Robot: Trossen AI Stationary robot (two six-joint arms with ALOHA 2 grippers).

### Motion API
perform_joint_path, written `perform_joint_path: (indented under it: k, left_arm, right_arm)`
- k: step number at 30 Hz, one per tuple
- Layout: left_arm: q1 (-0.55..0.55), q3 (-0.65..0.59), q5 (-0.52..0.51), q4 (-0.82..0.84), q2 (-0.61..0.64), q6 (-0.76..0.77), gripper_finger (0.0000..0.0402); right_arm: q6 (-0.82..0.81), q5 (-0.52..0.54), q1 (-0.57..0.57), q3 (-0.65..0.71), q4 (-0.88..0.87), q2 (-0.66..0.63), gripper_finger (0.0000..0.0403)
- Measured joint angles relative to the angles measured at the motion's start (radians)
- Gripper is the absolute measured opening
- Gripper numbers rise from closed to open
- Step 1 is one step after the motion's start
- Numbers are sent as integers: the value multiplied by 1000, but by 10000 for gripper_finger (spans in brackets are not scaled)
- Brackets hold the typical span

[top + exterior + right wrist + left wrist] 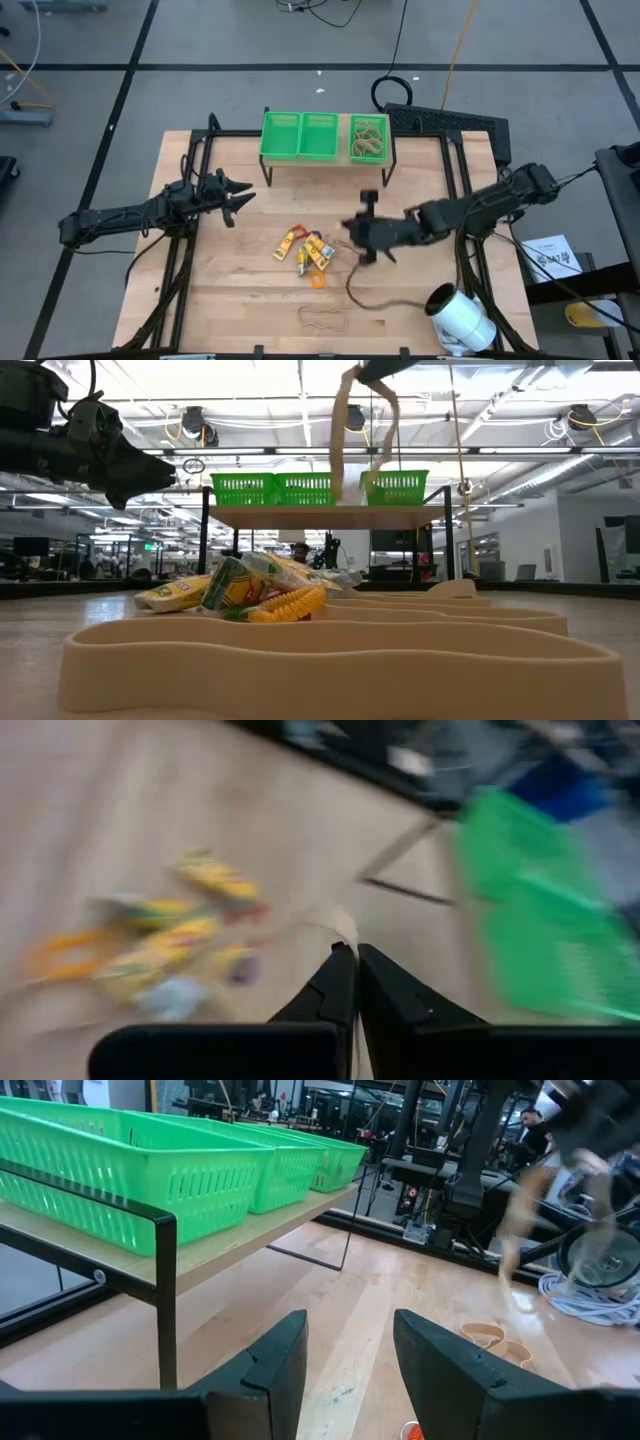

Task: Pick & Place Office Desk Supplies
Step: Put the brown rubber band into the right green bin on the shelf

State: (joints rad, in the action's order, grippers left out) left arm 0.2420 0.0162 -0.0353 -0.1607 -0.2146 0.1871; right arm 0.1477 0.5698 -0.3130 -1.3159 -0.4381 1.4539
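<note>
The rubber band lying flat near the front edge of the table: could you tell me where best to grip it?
Judging by its pose, the rubber band lies flat as a thin loop, so come straight down and pinch one strand at its long side, fingers straddling it.

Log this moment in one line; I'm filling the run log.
right gripper: shut on rubber band, lifted | left gripper: open, waiting | baskets

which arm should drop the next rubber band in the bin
Right. The right claw is shut on a rubber band, lifted above the table near the green bins. The left claw is open, holding nothing, by the shelf's other end.
</note>
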Motion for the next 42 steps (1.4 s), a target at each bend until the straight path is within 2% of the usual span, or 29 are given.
perform_joint_path:
  k: [8, 18, 29, 37, 42]
  left_arm:
    - [0, 0, 0, 0, 0, 0, 159]
    - [0, 0, 0, 1, 0, 0, 159]
    - [0, 0, 0, 2, 0, 0, 159]
    - [0, 0, 0, 1, 0, 0, 159]
    - [0, 0, 0, 0, 0, 0, 159]
  right_arm:
    - [205, 114, 181, 0, 166, -51, 4]
    - [360, 114, 412, -1, 296, -80, 4]
    - [352, 114, 580, -1, 277, -140, 4]
    - [247, 109, 630, -1, 153, -146, 4]
    - [208, 107, 635, 65, 183, -146, 4]
